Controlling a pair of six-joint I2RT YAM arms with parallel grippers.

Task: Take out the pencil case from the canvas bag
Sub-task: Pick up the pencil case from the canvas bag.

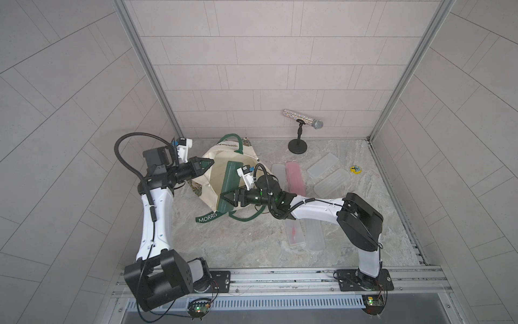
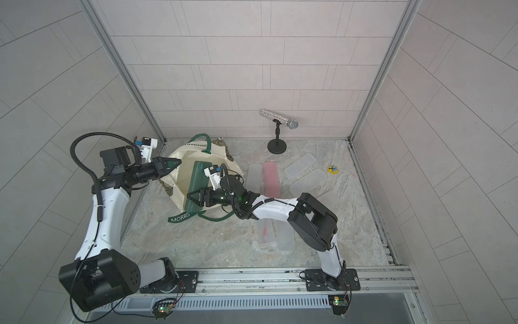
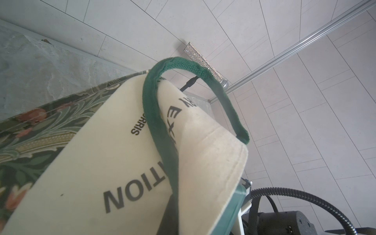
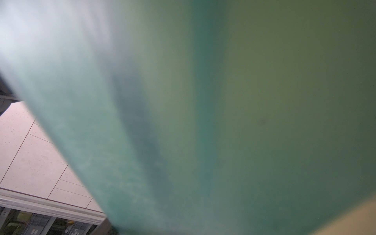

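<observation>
The cream canvas bag (image 1: 213, 179) stands slumped on the stone table, green handles spread and its "MORRIS" strap (image 1: 207, 218) toward the front. My left gripper (image 1: 209, 162) is shut on the bag's far-left rim, and the fabric (image 3: 101, 162) hides its fingers in the left wrist view. A long dark green pencil case (image 1: 231, 179) sticks out of the bag's mouth. My right gripper (image 1: 225, 197) is shut on its near end. The pencil case (image 4: 223, 122) fills the right wrist view as a green blur, and its edge (image 3: 234, 207) shows past the bag's rim.
A glittery microphone on a black stand (image 1: 302, 119) stands at the back. Right of the bag lie a clear case (image 1: 279, 174), a pink one (image 1: 295, 179) and two clear lids (image 1: 332, 181). Two more clear cases (image 1: 304, 232) lie nearer the front. A small yellow object (image 1: 356, 169) sits far right.
</observation>
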